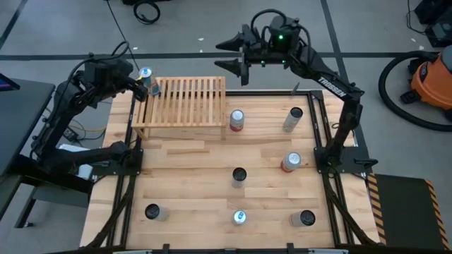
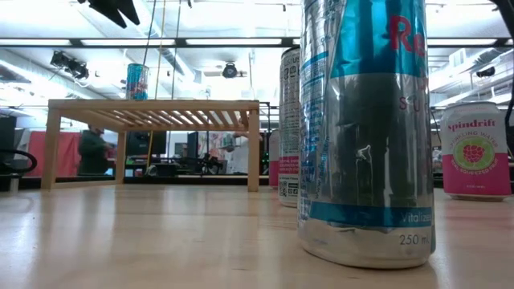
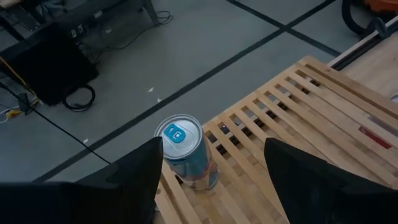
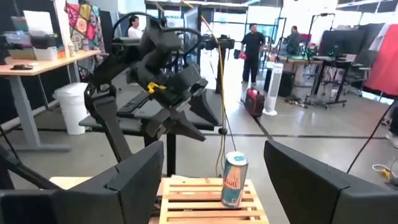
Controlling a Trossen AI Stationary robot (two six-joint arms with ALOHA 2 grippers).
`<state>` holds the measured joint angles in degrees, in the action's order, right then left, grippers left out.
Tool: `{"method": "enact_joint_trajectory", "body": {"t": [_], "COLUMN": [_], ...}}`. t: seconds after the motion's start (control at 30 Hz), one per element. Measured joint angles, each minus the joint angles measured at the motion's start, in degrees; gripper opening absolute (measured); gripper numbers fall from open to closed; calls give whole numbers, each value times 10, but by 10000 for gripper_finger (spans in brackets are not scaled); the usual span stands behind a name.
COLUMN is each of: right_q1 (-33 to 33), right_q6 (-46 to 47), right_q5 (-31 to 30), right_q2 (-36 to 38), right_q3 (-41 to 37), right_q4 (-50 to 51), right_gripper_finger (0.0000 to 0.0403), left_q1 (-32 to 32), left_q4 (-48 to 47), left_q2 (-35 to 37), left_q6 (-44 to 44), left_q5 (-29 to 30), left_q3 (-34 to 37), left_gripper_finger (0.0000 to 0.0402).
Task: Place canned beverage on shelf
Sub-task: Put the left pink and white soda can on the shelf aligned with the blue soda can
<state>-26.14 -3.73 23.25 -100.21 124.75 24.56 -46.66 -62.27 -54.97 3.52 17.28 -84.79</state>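
Can point(image 3: 184, 151) stands upright on the shelf point(image 1: 185, 99) before the left gripper's point(image 3: 211, 186) spread, empty fingers; withdraw straight back, avoiding tipping.

Bright, even overhead light from ceiling strip lights point(image 2: 241, 42) casts soft shadows on the table point(image 1: 198, 183), glare streaks the near can point(image 2: 365, 128), and both wrist views look slightly soft.

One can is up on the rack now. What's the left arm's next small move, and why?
Probably lift the left pincer clear: the can stands upright on the shelf corner, outside the open fingers, so it looks released. The right pincer waits raised behind the shelf.
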Motion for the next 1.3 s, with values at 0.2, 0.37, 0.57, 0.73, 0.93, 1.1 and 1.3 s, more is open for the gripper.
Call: {"method": "enact_joint_trajectory", "body": {"t": [0.2, 0.37, 0.57, 0.73, 0.93, 1.1, 1.3], "right_q1": [-2, 19, 41, 44, 46, 48, 54], "right_q6": [-51, -118, -166, -130, -126, -75, -66], "right_q5": [-16, -74, -147, -145, -149, -133, -175], "right_q2": [11, 11, 11, 12, 10, 10, 9], "right_q3": [0, 0, 0, 0, -16, -62, -137], "right_q4": [31, 50, 78, 140, 302, 329, 321], "right_gripper_finger": [290, 306, 340, 350, 348, 348, 348], "left_q1": [0, 0, 0, 0, 0, 0, 1], "left_q4": [-1, -1, -1, -1, -2, -2, -2], "left_q2": [-1, -1, -1, -1, -1, 0, 0], "left_q6": [1, 2, 2, 2, 1, 9, 24], "left_q5": [0, 0, 0, 0, -8, -68, -159], "left_q3": [0, 0, 0, 0, 0, 0, 0], "left_gripper_finger": [281, 281, 281, 281, 281, 281, 281]}}
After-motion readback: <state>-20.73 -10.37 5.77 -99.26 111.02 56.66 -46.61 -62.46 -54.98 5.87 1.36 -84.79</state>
